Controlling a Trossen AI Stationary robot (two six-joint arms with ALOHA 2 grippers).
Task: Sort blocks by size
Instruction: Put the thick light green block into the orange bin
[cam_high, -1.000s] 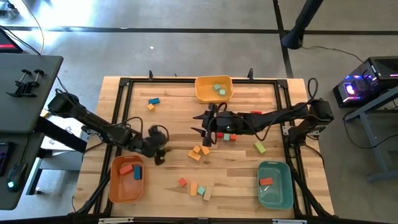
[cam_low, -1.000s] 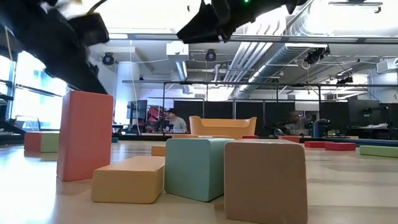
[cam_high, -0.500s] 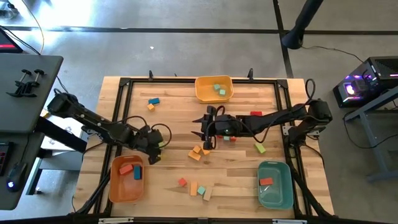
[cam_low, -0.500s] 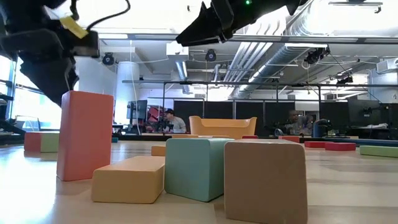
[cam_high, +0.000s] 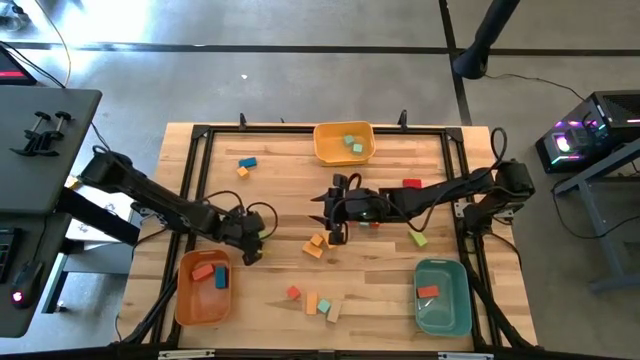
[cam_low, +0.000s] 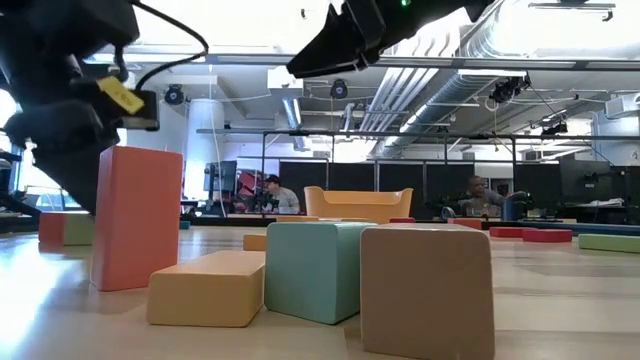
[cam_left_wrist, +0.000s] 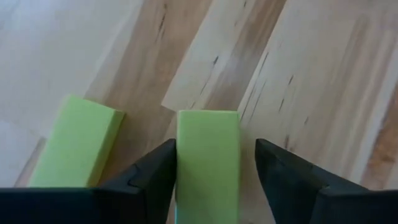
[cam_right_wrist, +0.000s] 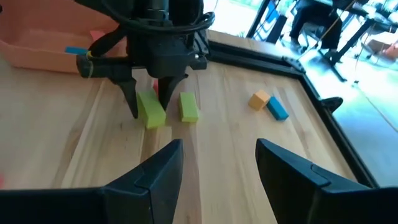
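Left fingers (cam_left_wrist: 149, 180) loosely open around a green block (cam_left_wrist: 208, 162); right fingers (cam_right_wrist: 155, 171) wide apart, empty, mid-table.

My left gripper (cam_high: 249, 240) hangs low over the desk (cam_high: 275, 185), just beyond the orange bin (cam_high: 203, 286). My right gripper (cam_high: 330, 212) hovers mid-desk beside an orange block (cam_high: 315, 247), with the yellow bin (cam_high: 344, 143) beyond it.

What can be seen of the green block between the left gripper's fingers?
The green block is a plain light-green bar with flat matte faces, lying flat on the wooden table. It sits between the open fingers of the left gripper, close to one finger and apart from the other. A second green block lies beside it, apart, outside the fingers.
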